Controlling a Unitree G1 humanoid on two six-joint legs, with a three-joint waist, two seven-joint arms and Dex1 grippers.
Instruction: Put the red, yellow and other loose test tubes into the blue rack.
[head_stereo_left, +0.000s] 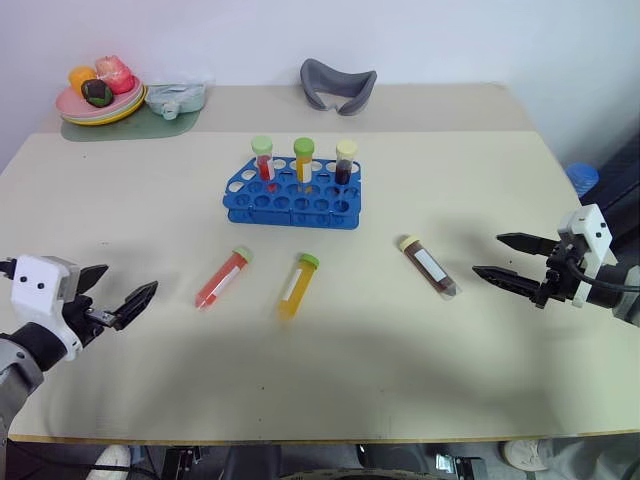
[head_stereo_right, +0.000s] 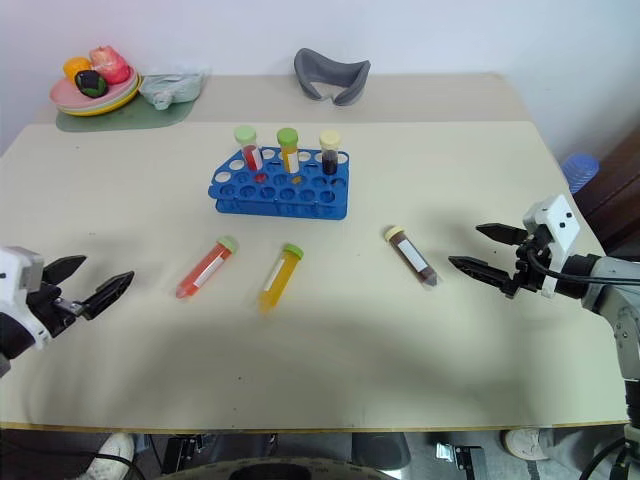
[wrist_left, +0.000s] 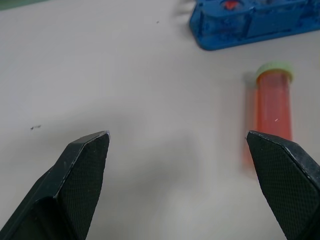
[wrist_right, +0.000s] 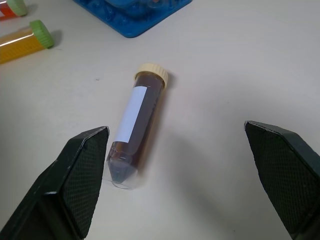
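Both end effectors, left (head_stereo_left: 118, 298) and right (head_stereo_left: 512, 262), are spread, empty. The brown tube (head_stereo_left: 429, 266) just ahead of the right should be pinched mid-body, then upended.

The beige table (head_stereo_left: 450, 380) carries a blue rack (head_stereo_left: 291, 197), three loose tubes (head_stereo_left: 298, 284), a plate (head_stereo_left: 98, 105) and a grey object (head_stereo_left: 338, 86).

Three loose tubes (head_stereo_left: 298, 283) before rack (head_stereo_left: 292, 200)
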